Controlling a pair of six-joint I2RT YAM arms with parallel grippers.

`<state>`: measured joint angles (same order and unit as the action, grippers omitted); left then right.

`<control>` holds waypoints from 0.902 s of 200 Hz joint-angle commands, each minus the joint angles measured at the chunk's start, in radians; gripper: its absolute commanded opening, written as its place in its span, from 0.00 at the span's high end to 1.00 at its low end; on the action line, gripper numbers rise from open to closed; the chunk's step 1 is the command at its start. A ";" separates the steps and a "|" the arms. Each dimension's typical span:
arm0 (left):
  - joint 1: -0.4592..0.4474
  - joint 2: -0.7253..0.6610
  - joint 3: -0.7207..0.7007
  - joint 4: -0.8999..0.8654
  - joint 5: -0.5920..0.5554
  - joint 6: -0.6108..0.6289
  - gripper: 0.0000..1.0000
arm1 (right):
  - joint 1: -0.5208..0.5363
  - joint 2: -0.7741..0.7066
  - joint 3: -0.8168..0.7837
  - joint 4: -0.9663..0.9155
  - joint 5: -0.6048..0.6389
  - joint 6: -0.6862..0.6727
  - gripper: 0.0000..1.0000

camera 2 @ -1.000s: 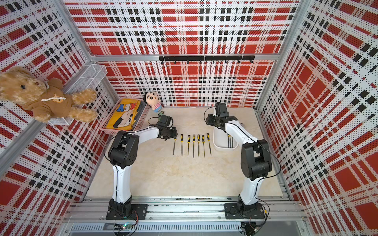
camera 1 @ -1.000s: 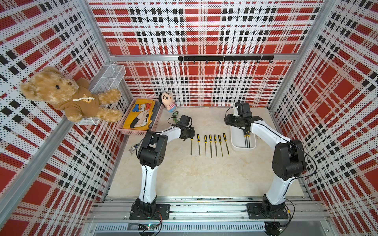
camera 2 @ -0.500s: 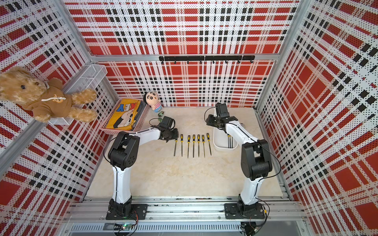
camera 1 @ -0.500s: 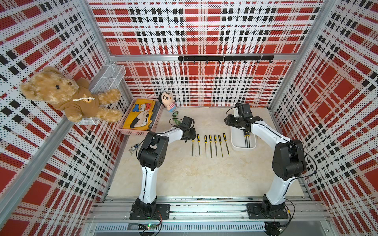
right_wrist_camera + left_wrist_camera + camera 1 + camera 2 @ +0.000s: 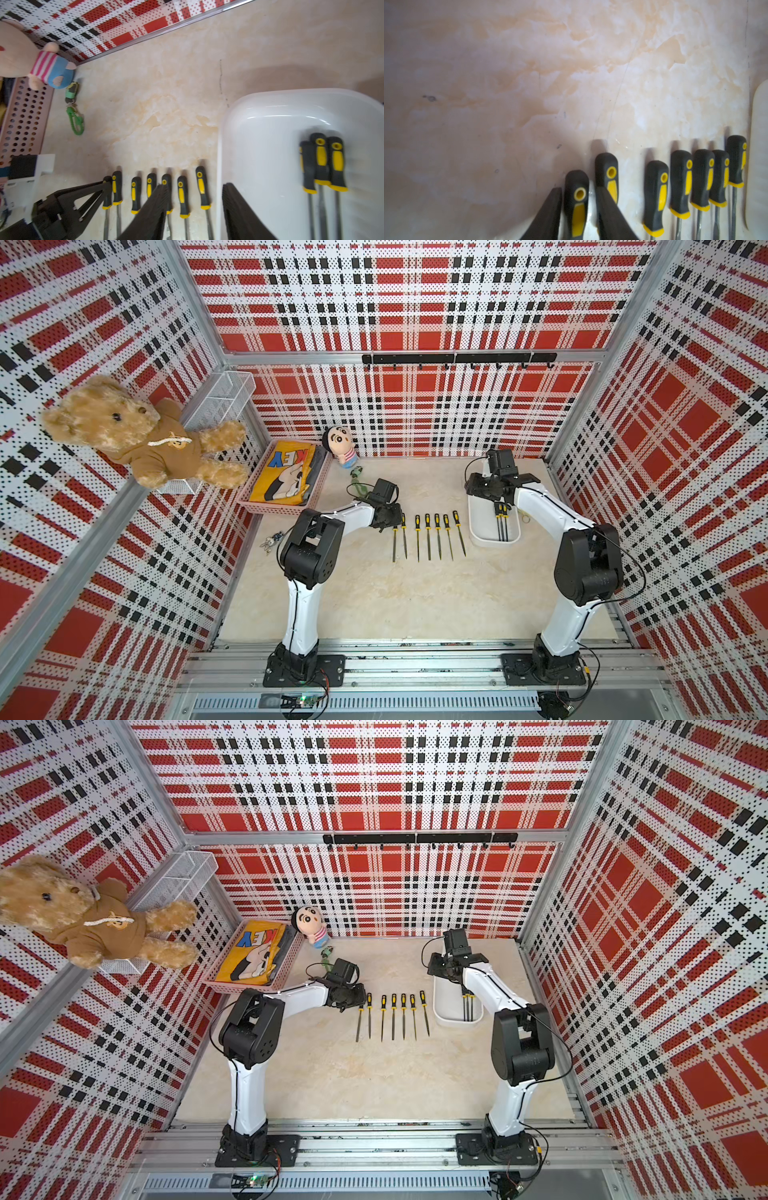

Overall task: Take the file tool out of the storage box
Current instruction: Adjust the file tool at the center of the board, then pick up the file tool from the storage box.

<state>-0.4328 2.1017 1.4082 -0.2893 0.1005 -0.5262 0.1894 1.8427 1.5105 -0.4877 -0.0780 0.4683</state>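
The storage box [image 5: 478,526], a shallow white tub [image 5: 259,124], sits right of centre on the table in both top views [image 5: 446,1011]. Three black-and-yellow file tools [image 5: 500,522] lie inside it [image 5: 322,162]. Several more files [image 5: 432,531] lie in a row on the table to its left. My left gripper [image 5: 392,516] [image 5: 578,189] is at the row's left end. It is open, with its fingers either side of the end file's handle [image 5: 576,180] and a gap showing. My right gripper [image 5: 484,493] [image 5: 195,193] hangs open and empty over the box's far left rim.
A pink perforated basket [image 5: 253,506] with a yellow cloth stands at the back left. A doll [image 5: 338,443] and a green keychain [image 5: 356,477] lie beside it. Keys [image 5: 272,539] lie near the left wall. A teddy bear [image 5: 137,435] sits in a wire basket on the wall.
The left gripper edged right along the row's left end and its jaws opened off the end file's handle. The right arm moved a little to the right.
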 commanded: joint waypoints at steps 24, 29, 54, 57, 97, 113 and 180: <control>0.018 -0.030 0.007 -0.072 -0.024 0.014 0.60 | -0.057 0.127 0.122 -0.212 0.124 -0.128 0.58; 0.020 -0.034 0.010 -0.073 -0.025 0.015 0.60 | -0.057 0.142 0.134 -0.225 0.136 -0.135 0.59; 0.029 -0.061 0.027 -0.070 -0.035 0.027 0.59 | -0.059 0.188 0.138 -0.227 0.207 -0.143 0.63; 0.029 -0.064 0.030 -0.071 -0.037 0.029 0.59 | -0.059 0.190 0.135 -0.222 0.216 -0.142 0.63; 0.048 -0.104 0.042 -0.057 -0.028 0.046 0.58 | -0.069 0.250 0.164 -0.222 0.332 -0.149 0.65; 0.057 -0.115 0.042 -0.051 -0.025 0.056 0.58 | -0.075 0.268 0.176 -0.221 0.344 -0.158 0.65; 0.083 -0.123 0.043 -0.045 -0.008 0.071 0.57 | -0.084 0.337 0.176 -0.223 0.291 -0.162 0.67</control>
<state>-0.3588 2.0056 1.4322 -0.3386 0.0822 -0.4770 0.1120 2.1544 1.6932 -0.7074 0.2218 0.3096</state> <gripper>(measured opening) 0.427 0.338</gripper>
